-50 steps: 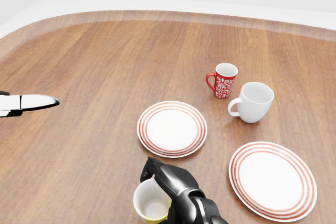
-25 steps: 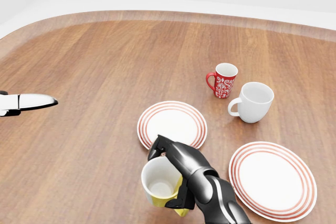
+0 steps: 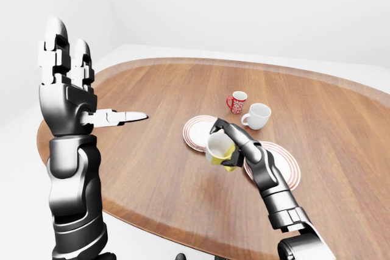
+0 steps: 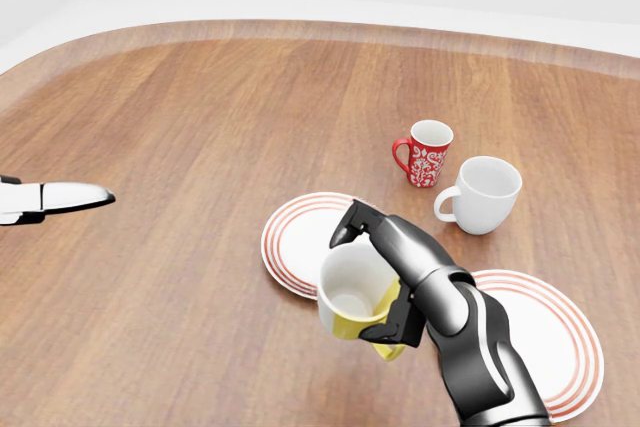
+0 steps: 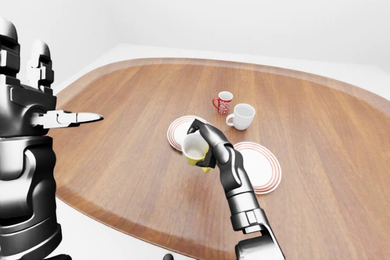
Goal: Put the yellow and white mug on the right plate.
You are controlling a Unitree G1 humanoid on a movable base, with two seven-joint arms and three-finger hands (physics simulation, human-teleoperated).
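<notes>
My right hand (image 4: 385, 282) is shut on the yellow and white mug (image 4: 352, 295), white inside and yellow at the base, and holds it tilted above the table between the two plates. The right plate (image 4: 545, 332), white with red rings, lies at the lower right of the head view, partly hidden by my forearm. The left plate (image 4: 300, 232) lies just left of the mug. My left hand (image 3: 64, 86) is open and raised high at the left, one finger showing in the head view (image 4: 60, 195).
A red patterned mug (image 4: 427, 153) and a plain white mug (image 4: 484, 193) stand above the plates in the head view. The wooden table's (image 4: 200, 127) rounded edge curves along the top and left.
My right hand has lifted the yellow and white mug up and to the right, from the bottom edge to between the plates. The left hand has barely moved.
</notes>
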